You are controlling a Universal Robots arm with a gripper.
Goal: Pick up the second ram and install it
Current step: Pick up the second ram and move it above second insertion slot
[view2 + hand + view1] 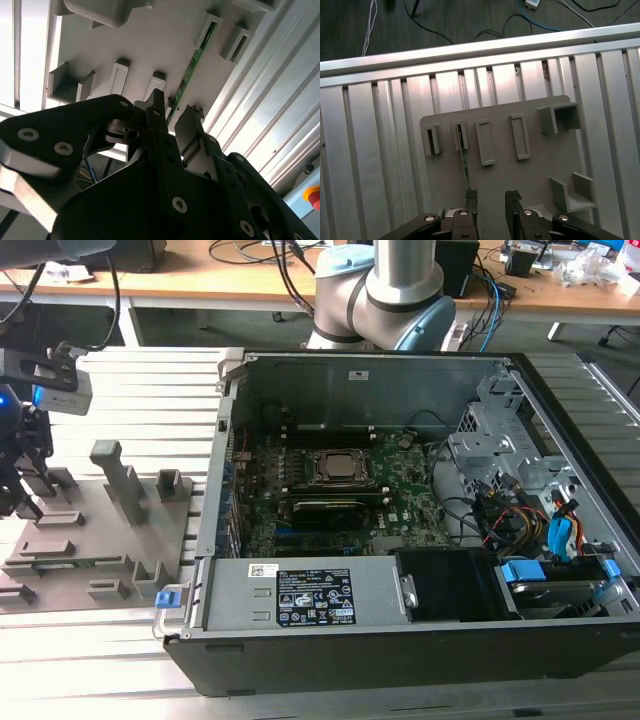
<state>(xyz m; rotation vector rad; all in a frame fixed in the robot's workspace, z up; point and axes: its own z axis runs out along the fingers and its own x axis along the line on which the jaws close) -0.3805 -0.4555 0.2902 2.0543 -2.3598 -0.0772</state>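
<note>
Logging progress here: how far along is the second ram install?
Nothing looks done yet: the second ram stands slotted in the gray tray. In hand: the open gripper sits at its end, not clamped. Left: lifting it, seating it in the computer case.

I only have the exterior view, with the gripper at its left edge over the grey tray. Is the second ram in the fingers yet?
Observer: No. In the first wrist view the gripper is open, and the second ram lies on edge on the grey tray.
Operator: Is it centred in the gap?
Observer: No. It lines up with one finger, and the rest of the gap is bare. I cannot tell whether they touch.
Operator: And its far end?
Observer: In the second wrist view it sits in a small upright bracket of the tray.
</note>
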